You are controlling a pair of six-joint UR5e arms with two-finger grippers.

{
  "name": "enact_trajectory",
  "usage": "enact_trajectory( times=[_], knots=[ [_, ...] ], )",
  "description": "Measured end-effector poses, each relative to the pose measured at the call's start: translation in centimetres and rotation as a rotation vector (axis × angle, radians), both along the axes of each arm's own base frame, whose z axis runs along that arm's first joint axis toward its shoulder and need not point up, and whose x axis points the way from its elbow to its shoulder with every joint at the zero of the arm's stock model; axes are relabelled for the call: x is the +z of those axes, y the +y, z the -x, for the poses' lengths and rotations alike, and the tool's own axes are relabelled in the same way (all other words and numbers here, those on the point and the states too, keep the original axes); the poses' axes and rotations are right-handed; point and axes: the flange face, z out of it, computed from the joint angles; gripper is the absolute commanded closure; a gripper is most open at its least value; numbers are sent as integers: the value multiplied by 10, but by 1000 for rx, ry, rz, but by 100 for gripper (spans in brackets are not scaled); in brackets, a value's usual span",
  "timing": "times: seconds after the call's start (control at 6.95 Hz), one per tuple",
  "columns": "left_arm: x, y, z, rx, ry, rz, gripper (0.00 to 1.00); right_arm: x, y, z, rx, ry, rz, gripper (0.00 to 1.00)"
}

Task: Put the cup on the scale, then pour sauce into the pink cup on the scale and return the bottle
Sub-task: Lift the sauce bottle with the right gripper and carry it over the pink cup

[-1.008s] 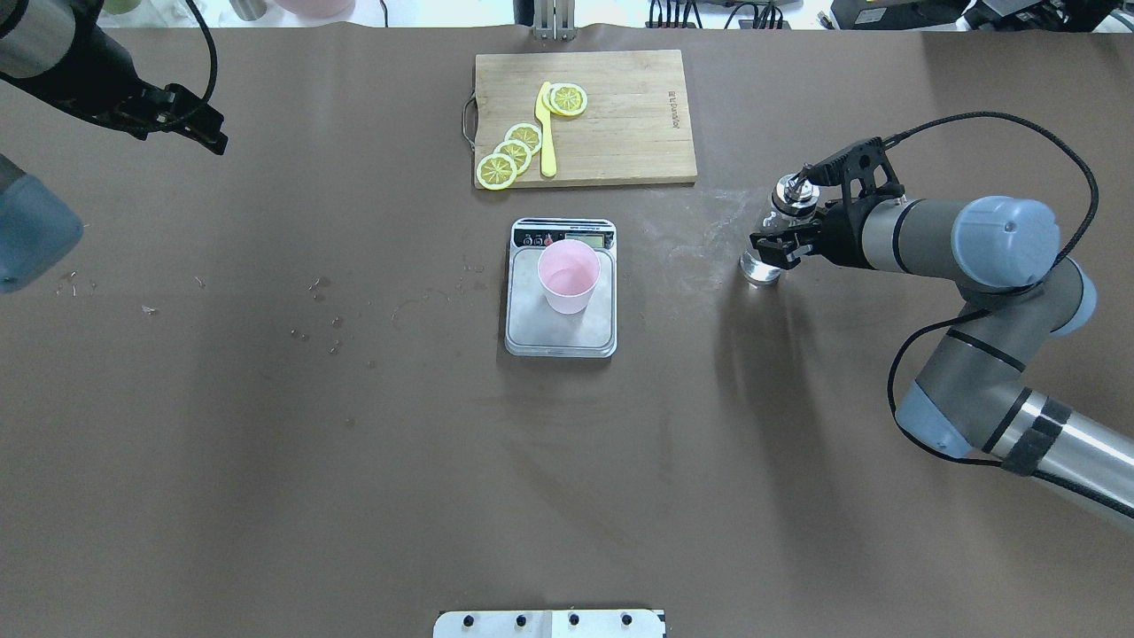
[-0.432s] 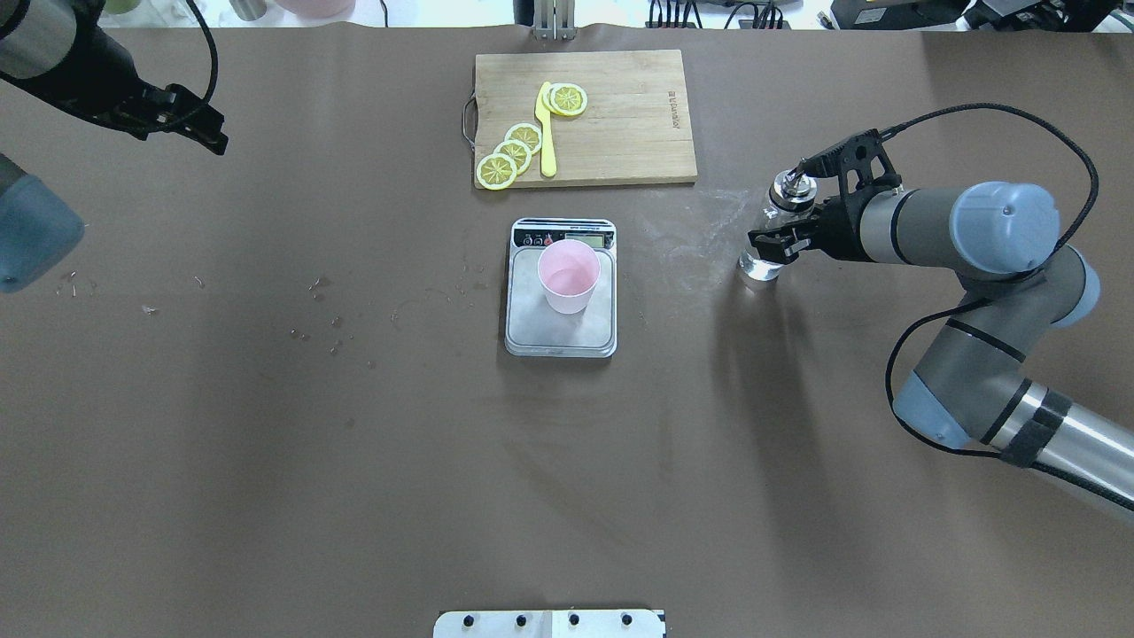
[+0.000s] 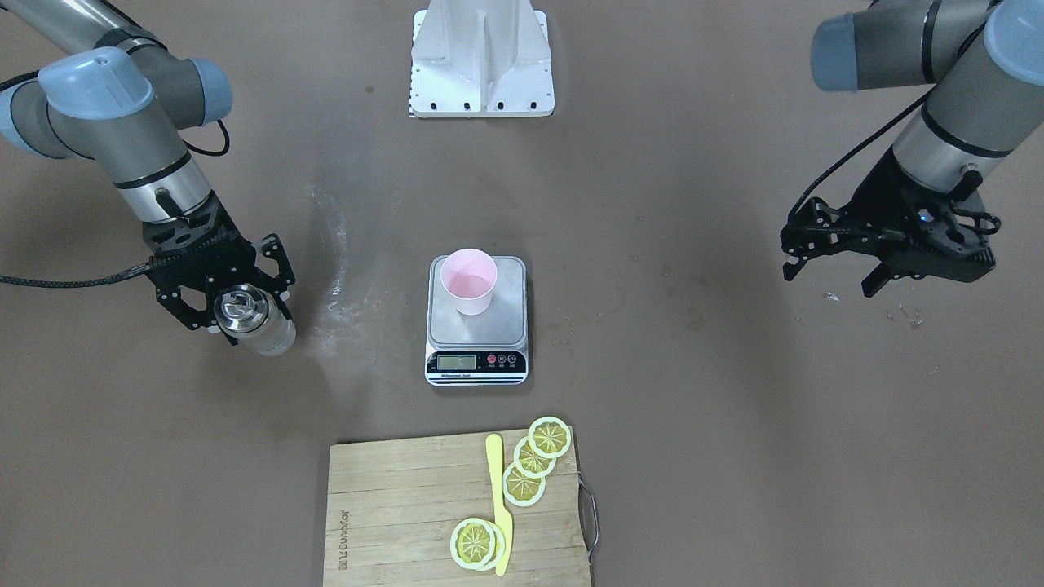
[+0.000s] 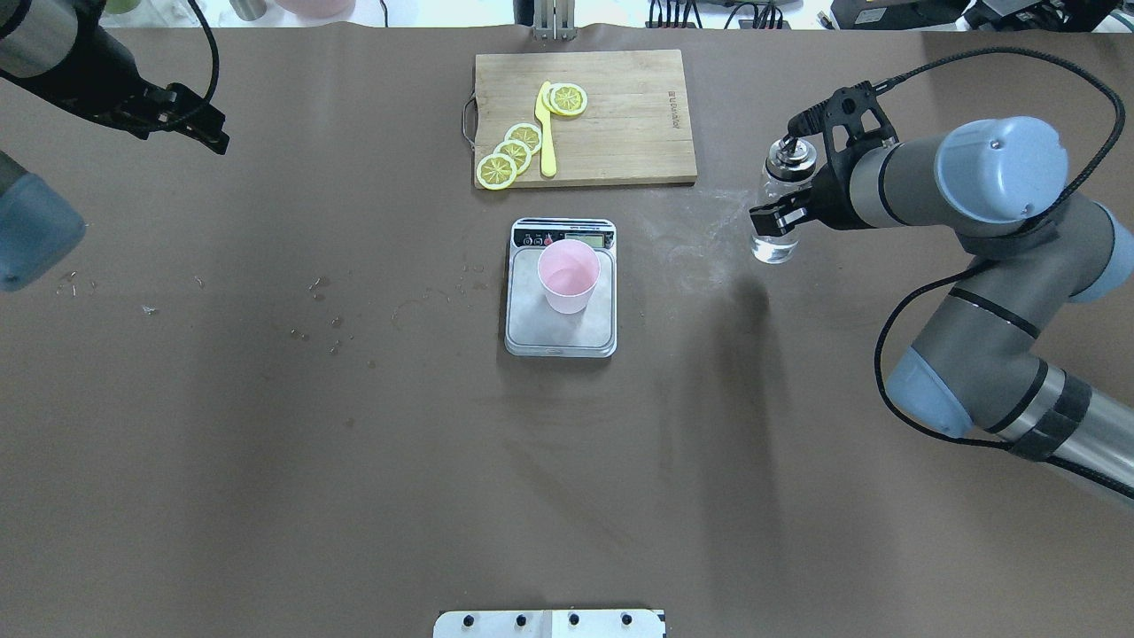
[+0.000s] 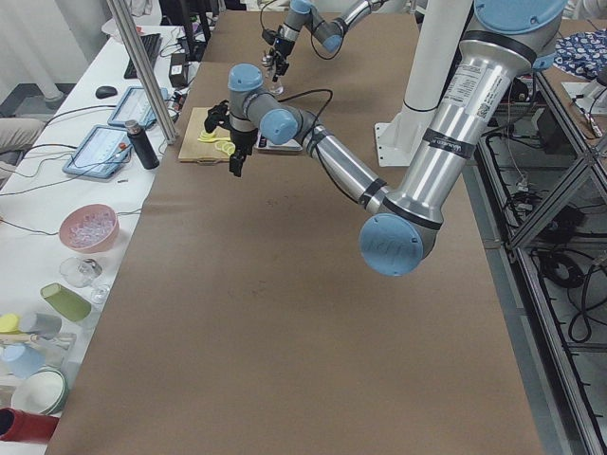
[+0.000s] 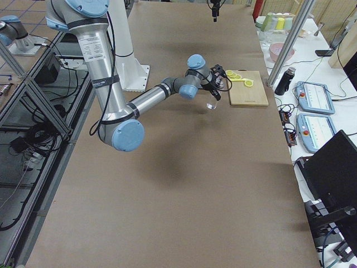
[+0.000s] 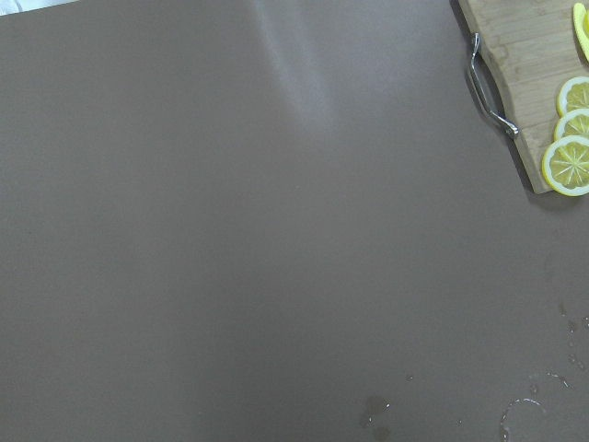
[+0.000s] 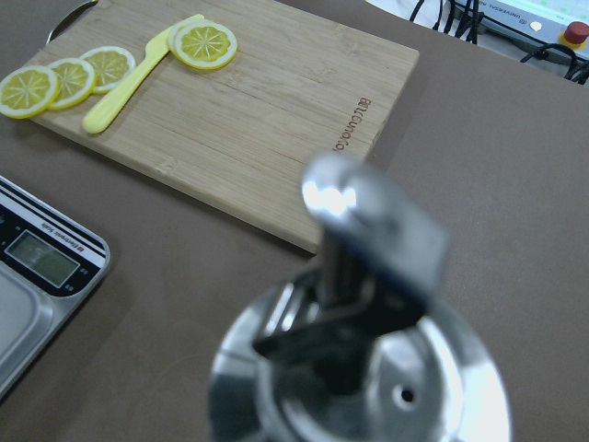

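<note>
The pink cup stands upright on the scale at the table's middle; both also show in the front view, the cup on the scale. My right gripper is shut on the clear glass bottle and holds it upright above the table, right of the scale. Its silver spout cap fills the right wrist view. Clear sauce sits in the bottle's bottom. My left gripper is open and empty, hovering far out on the left side.
A wooden cutting board with lemon slices and a yellow knife lies beyond the scale. Small wet spots mark the mat left of the scale. The robot's base plate is at the near edge.
My right gripper has lifted the bottle off the table and carried it a little toward the far side. The left arm, cup and scale have not moved.
</note>
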Motion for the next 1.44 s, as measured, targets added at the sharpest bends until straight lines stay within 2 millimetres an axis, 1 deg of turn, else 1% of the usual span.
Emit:
enact_trajectory(
  times=[0.29,0.58,0.72,0.86,1.01,1.15,1.44],
  knots=[
    [-1,0,0,0,1,-1,3,-38,16,11,6,109,1,100],
    [-2,0,1,-1,3,-3,3,-77,23,22,5,209,14,100],
    [-1,2,3,-1,4,-5,3,-92,25,29,0,244,17,100],
    [5,4,9,-2,3,-3,3,-97,28,36,-12,274,15,100],
    [15,3,22,-5,1,-1,3,-100,33,45,-19,300,9,100],
    [28,3,40,1,0,-4,3,-106,37,55,-27,329,5,100],
    [56,4,75,10,-8,-7,3,-130,44,71,-41,401,-8,100]
  ],
)
